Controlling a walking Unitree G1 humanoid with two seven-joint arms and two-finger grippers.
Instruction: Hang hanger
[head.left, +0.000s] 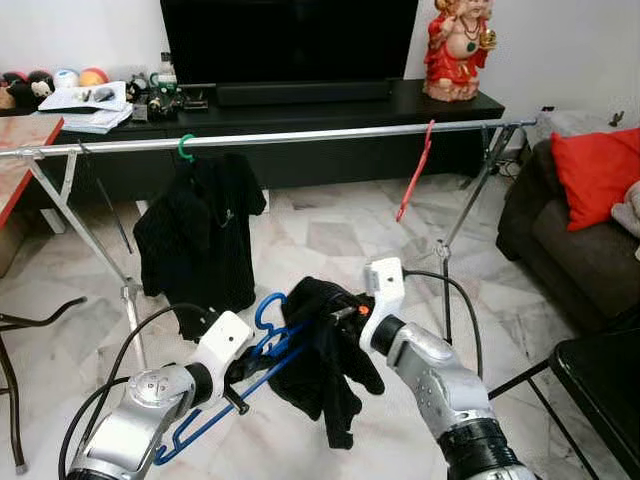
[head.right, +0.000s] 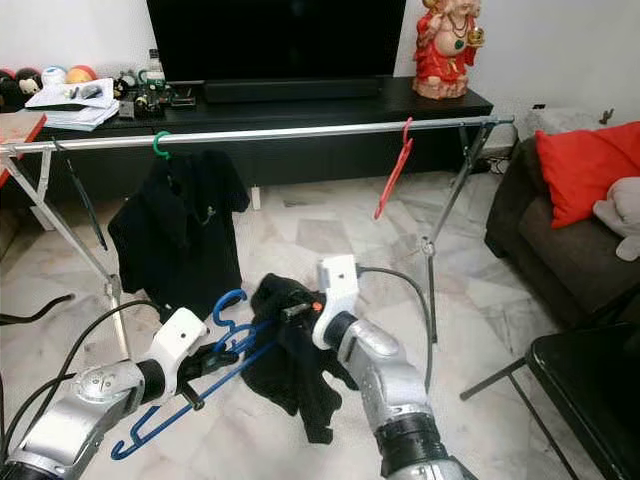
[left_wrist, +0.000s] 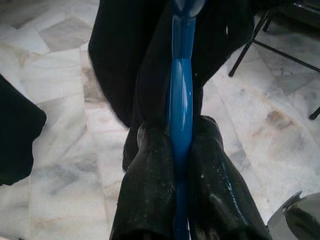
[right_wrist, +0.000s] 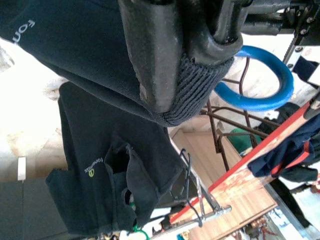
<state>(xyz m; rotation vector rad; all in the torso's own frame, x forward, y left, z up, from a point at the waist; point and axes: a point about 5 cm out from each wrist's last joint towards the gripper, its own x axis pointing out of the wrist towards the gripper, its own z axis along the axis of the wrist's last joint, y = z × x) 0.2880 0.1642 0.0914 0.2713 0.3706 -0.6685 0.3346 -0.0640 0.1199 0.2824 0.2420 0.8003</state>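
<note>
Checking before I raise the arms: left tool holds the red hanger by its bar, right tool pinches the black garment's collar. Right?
Not quite. The hanger clamped in the left tool is blue, as the left wrist view shows; the red hanger hangs on the rail. The right tool does pinch the black garment.

A long silver metal clothes rail (head.left: 300, 135) spans the room before the low black TV cabinet (head.left: 440, 105). A black shirt on a green hanger (head.left: 197, 225) hangs near its left end, a red plastic hanger (head.left: 415, 172) near its right end. A dark sofa (head.left: 560, 230) stands right.
</note>
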